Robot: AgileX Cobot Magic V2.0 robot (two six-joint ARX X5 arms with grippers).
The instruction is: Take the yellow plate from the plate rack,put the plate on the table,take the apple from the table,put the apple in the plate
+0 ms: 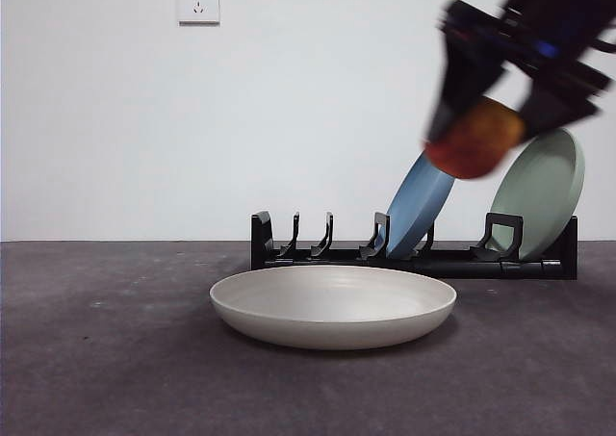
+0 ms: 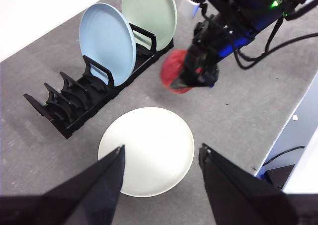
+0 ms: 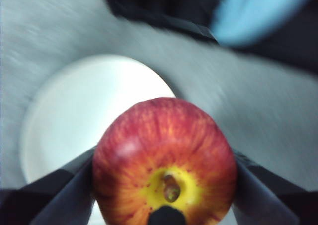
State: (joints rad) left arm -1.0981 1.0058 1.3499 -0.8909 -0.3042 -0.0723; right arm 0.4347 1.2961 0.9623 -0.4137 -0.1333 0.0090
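We see the right tool (image 1: 481,133) clenched on the apple (image 3: 164,160), carried in the air above the counter (image 1: 96,359), near the yellow plate (image 1: 332,306) lying flat there. The left tool (image 2: 161,158) hangs released above that plate.

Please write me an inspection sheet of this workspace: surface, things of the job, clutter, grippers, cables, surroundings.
Surface: the table is dark grey and matte.
Job's things: the yellow plate lies flat on the table in front of the plate rack; the apple is held in the air, above and to one side of the plate, not yet in it.
Clutter: a blue plate and a green plate stand tilted in the rack; its other slots hold nothing.
Grippers: right gripper shut on the apple; left gripper open, above the yellow plate.
Cables: black cables on the right arm; one on the floor.
Surroundings: white wall with a socket.
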